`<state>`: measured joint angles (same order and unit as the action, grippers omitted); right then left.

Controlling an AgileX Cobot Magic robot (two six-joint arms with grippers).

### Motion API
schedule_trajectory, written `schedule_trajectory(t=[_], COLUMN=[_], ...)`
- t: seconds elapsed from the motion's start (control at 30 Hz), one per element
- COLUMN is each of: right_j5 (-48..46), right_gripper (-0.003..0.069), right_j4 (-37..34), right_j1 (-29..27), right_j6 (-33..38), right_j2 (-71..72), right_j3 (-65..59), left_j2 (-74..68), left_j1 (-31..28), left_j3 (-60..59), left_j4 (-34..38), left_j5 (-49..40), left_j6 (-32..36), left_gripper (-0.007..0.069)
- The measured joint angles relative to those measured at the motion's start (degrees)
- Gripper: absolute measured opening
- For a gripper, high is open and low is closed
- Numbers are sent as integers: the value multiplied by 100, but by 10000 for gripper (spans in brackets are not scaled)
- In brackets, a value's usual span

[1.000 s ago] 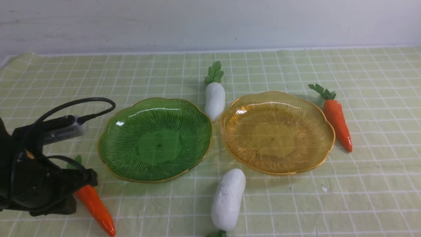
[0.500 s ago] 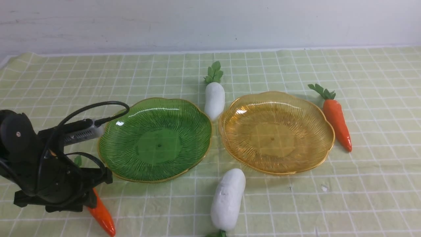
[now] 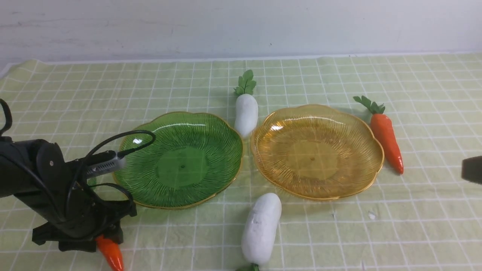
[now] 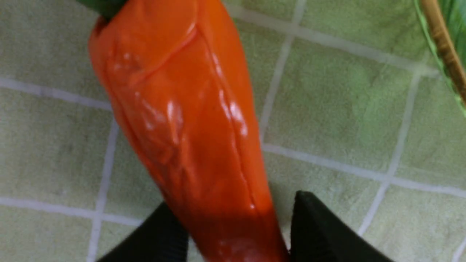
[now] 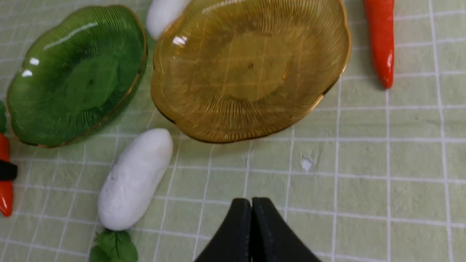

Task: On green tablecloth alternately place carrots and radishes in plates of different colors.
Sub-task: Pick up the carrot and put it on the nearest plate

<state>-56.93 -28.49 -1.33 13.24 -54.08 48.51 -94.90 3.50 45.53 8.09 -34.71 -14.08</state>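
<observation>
On the green tablecloth (image 3: 414, 218) stand an empty green plate (image 3: 180, 162) and an empty amber plate (image 3: 316, 150). One carrot (image 3: 111, 254) lies near the front left, mostly under my left gripper (image 3: 101, 241). In the left wrist view its black fingers (image 4: 313, 225) stand open on either side of that carrot (image 4: 182, 109), low over the cloth. The other carrot (image 3: 386, 139) lies right of the amber plate. One radish (image 3: 246, 113) lies behind the gap between the plates, the other radish (image 3: 261, 227) in front of it. My right gripper (image 5: 251, 203) is shut and empty.
The white wall runs along the far edge of the cloth. My right gripper's dark tip (image 3: 472, 169) shows at the right border of the front view. A small white speck (image 3: 371, 215) lies on the cloth near the amber plate.
My left arm has moved right and down over the front-left carrot, covering more of it, and its jaws have opened. The right gripper has come into the front view's right edge.
</observation>
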Motion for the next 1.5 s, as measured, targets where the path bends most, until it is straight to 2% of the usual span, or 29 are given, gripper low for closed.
schedule_trajectory(t=[0.07,0.23,0.33,0.47,0.57,0.7,0.73,0.77,0.9,1.0,1.07,1.2,1.27,1.3,1.37,1.4,1.47,1.5], right_j5=[-242,-402,-547,-542,-597,-492,-460,-353,-95,100,202,290,308,329,370,376,327,252], right_gripper=[-14,-14,-12,12,93,265,273,330,440,465,467,470,469,457,415,355,202,187], right_j4=[170,819,1257,1480,1566,1650,1671,1748,1888,1908,1902,1884,1881,1889,1885,1885,1924,1933], right_j1=[0,0,0,0,0,0,0,0,0,0,0,0,0,0,0,0,-6,-20], right_j6=[-13,-220,-772,-883,-799,-596,-588,-530,-432,-446,-494,-513,-513,-513,-517,-517,-533,-575], right_j2=[-464,-1258,-1922,-2686,-3546,-4460,-4549,-4815,-5682,-6295,-6548,-6911,-7041,-7139,-7163,-7175,-7175,-7165], right_j3=[266,840,1390,1890,2514,3102,3151,3295,3734,4081,4238,4462,4510,4542,4571,4585,4595,4623], left_j2=[0,254,986,1502,1487,849,776,554,-146,-624,-795,-1038,-1098,-1126,-1137,-1143,-1130,-1104], left_j1=[0,2,14,156,402,611,614,621,621,621,621,621,621,621,621,621,621,621], left_j3=[2,29,278,657,1193,1983,2012,2206,2635,2888,2944,2974,2979,2994,3019,3098,3301,3417], left_j4=[7,-207,-423,-277,198,846,861,916,903,884,865,853,847,819,796,726,602,534], left_j5=[-47,-434,-822,-839,-839,-904,-907,-912,-908,-902,-902,-858,-858,-858,-864,-932,-1183,-1323], left_j6=[14,19,48,491,1217,2051,2068,2140,2194,2165,2164,2127,2127,2127,2110,2071,2023,2014], left_gripper=[212,217,217,217,217,217,217,217,217,217,232,334,398,454,484,500,478,449])
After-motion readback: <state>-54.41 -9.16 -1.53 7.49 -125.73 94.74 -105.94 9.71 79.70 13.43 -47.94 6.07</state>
